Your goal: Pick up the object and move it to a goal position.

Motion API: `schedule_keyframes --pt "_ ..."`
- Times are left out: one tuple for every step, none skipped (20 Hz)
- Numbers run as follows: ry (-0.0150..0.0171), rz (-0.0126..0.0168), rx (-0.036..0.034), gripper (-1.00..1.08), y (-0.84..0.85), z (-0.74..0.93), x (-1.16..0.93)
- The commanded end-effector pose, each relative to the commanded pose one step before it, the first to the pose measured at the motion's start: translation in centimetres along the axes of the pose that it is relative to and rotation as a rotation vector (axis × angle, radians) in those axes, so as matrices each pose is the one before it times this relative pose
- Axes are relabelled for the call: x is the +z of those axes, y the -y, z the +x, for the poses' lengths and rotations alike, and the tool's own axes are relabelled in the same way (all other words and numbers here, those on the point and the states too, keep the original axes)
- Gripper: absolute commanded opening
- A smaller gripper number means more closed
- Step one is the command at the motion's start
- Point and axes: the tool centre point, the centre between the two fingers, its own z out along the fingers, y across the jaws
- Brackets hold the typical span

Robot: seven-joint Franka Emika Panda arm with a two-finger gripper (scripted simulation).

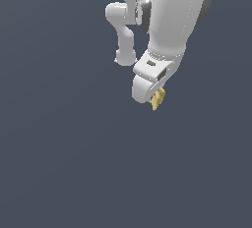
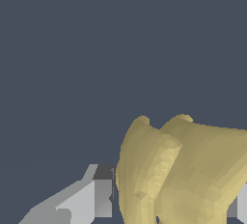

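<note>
The object [image 1: 158, 99] is a small yellow lobed bunch that pokes out just below the white hand in the exterior view, a little right of centre. My gripper [image 1: 151, 95] points down and covers most of it. In the wrist view the object [image 2: 183, 175] looms large and nearly fills the space between the two fingers. One grey finger [image 2: 99, 196] stands close to one side of it and the other finger [image 2: 242, 203] just shows at the picture's edge on its far side. The gripper is open around the object.
The arm's white links [image 1: 174, 20] and elbow [image 1: 123, 30] rise to the upper edge of the exterior view. All around lies a plain dark grey-blue surface [image 1: 64, 163] with no other things on it.
</note>
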Motion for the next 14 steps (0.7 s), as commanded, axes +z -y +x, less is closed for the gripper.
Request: schedule_keyframes --pt "0.00044 0.00108 -0.00004 -1.00 0.671 -0.411 -2.444" --pt "0.00000 0.00000 0.00000 -1.00 0.220 -0.120 -0.877" --pt "-0.00053 0.00045 -0.00001 -1.00 0.191 -0.127 -0.836" --pt "0.00000 0.00000 0.00000 -1.00 0.189 -0.100 -0.775" --pt "0.00000 0.00000 0.00000 -1.00 0.172 -0.089 -0.718" --pt "-0.00036 0.00028 0.00017 -1.00 0.137 -0.098 -0.661" --pt "0.00000 0.00000 0.00000 -1.00 0.136 -0.068 -0.587" --pt "0.00000 0.00000 0.00000 -1.00 0.118 -0.058 -0.520" --pt "0.00000 0.00000 0.00000 -1.00 0.101 -0.048 -0.454" --pt "0.00000 0.00000 0.00000 -1.00 0.085 -0.040 -0.391" --pt "-0.00037 0.00022 0.00054 -1.00 0.036 -0.067 -0.337" --pt "0.00000 0.00000 0.00000 -1.00 0.056 -0.026 -0.267" --pt "0.00000 0.00000 0.00000 -1.00 0.043 -0.019 -0.207" --pt "0.00000 0.00000 0.00000 -1.00 0.030 -0.013 -0.147"
